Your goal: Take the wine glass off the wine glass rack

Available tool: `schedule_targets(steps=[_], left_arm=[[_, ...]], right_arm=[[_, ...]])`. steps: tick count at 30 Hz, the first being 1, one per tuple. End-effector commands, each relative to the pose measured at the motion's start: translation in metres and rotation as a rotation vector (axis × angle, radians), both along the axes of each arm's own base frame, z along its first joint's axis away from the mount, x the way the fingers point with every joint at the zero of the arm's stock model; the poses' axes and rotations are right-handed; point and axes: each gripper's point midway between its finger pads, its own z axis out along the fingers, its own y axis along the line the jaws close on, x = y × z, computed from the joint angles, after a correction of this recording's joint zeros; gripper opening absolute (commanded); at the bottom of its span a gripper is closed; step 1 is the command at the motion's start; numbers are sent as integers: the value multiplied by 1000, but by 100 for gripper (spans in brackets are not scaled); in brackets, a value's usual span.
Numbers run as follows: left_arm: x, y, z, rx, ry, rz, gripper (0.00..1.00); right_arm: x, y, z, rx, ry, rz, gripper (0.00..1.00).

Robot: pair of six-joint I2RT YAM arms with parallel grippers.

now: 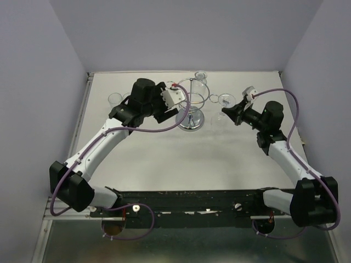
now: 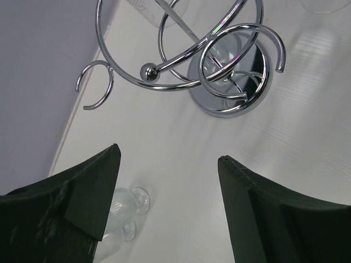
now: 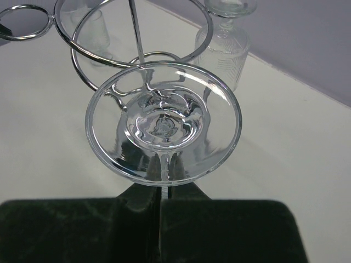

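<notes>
The chrome wine glass rack (image 1: 191, 107) stands at the table's back middle on its round mirrored base (image 2: 237, 87), with ring and loop hooks (image 3: 82, 60). My right gripper (image 1: 229, 112) is just right of the rack, shut (image 3: 163, 189) on the stem of the wine glass (image 3: 163, 129), whose round foot faces the camera. The foot (image 1: 225, 100) sits beside the rack's right loop; I cannot tell whether they touch. My left gripper (image 1: 166, 112) is open and empty (image 2: 167, 156), just left of the rack, above the table.
A ribbed clear glass (image 3: 224, 46) stands behind the rack (image 1: 201, 76). Another small clear glass (image 1: 115, 98) is at the back left, and one shows partly behind my left finger (image 2: 125, 211). Grey walls close in the back and sides.
</notes>
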Motion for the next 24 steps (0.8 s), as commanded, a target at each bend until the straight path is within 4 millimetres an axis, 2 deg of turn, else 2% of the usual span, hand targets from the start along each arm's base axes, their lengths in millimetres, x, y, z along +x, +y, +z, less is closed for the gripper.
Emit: schedule_targets(steps=[1, 4, 5, 8, 11, 14, 18, 24], left_arm=[[-24, -12, 16, -72, -55, -62, 99], [-63, -30, 14, -66, -117, -207, 99], [-74, -33, 20, -83, -157, -237, 99], [-92, -33, 25, -157, -188, -264, 99], [-110, -32, 28, -243, -186, -274, 99], [-133, -32, 24, -296, -192, -334, 99], [-147, -23, 7, -295, -157, -330, 95], [-140, -14, 12, -208, -141, -288, 81]], right_arm=[[-8, -7, 25, -13, -22, -45, 1], [-15, -10, 31, -56, 0, -50, 1], [-18, -11, 32, -71, 10, -50, 1], [-30, -13, 34, -145, 40, -26, 1], [-50, -13, 30, -219, 118, 26, 1], [-73, -12, 18, -282, 221, 75, 1], [-96, -5, 3, -281, 306, 141, 1], [-108, 28, 6, -121, 434, 273, 1]])
